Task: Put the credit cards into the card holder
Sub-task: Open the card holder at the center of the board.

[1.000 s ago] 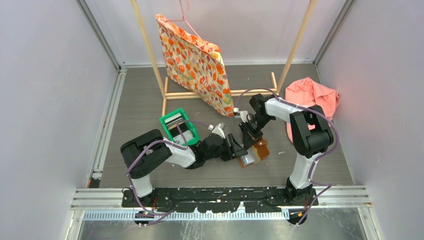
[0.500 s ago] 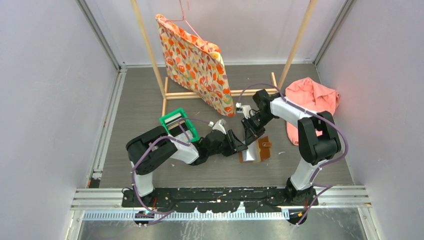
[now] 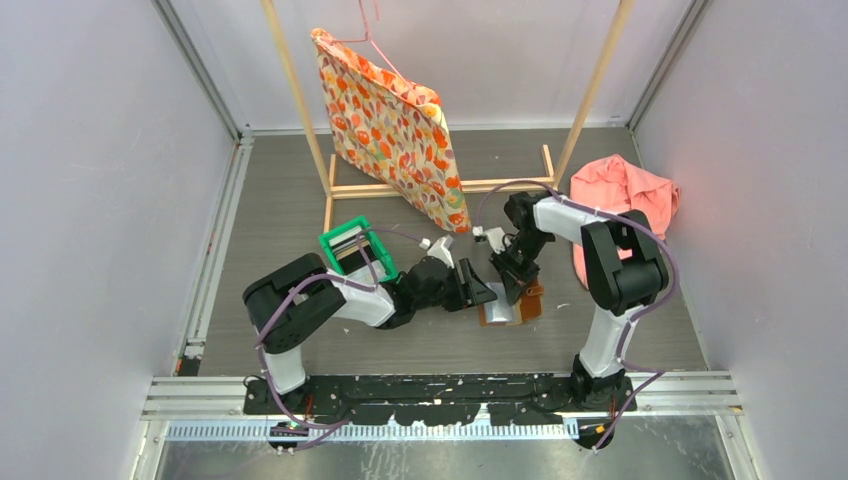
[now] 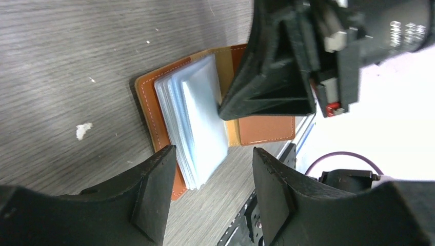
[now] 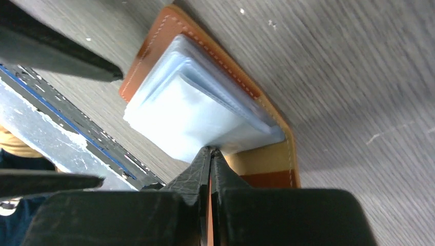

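Note:
The card holder [image 3: 530, 298], a brown leather wallet, lies open on the table with a stack of clear bluish sleeves [image 4: 197, 120] fanned over its tan inside. It also shows in the right wrist view [image 5: 267, 177]. My right gripper [image 3: 517, 281] is shut, and its tips [image 5: 210, 149] press on the sleeves' edge at the fold. A thin orange sliver shows between its fingers. My left gripper [image 4: 213, 154] is open and empty, and it hovers just left of the wallet [image 3: 482, 291]. I cannot make out any loose credit card.
A green plastic bin [image 3: 357, 250] with dark and pale flat things inside stands behind my left arm. A wooden rack [image 3: 440, 186] holds a flowered bag [image 3: 390, 125] at the back. A pink cloth [image 3: 625, 190] lies at the right.
The wallet stayed lying flat on the table. My left gripper stayed open and moved only a little. My right gripper came down onto the sleeves.

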`<state>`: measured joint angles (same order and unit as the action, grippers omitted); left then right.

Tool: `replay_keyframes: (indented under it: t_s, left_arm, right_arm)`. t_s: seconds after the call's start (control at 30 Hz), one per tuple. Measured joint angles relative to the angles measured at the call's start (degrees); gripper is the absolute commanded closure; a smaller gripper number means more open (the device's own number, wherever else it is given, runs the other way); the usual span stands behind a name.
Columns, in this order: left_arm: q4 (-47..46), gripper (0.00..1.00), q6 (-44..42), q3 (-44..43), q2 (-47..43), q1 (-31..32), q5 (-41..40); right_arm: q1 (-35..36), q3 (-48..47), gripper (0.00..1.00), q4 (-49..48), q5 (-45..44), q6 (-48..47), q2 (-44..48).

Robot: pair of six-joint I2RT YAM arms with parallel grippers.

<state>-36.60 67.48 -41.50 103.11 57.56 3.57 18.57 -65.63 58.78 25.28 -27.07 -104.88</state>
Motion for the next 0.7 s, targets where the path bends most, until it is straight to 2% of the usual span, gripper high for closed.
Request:
replay_keyframes:
  t_s: [0.33, 0.7]
  left_arm:
    - [0.0, 0.41, 0.1, -1.5, 2.0, 1.0, 1.3]
    - [2.2, 0.41, 0.8, -3.4, 3.1, 1.2, 1.6]
  right_arm:
    - [-0.8, -0.5, 0.93, 2.6, -0.7, 0.7, -5.2]
    - [-3.7, -0.7, 0.92, 3.3, 0.3, 0.2, -5.6]
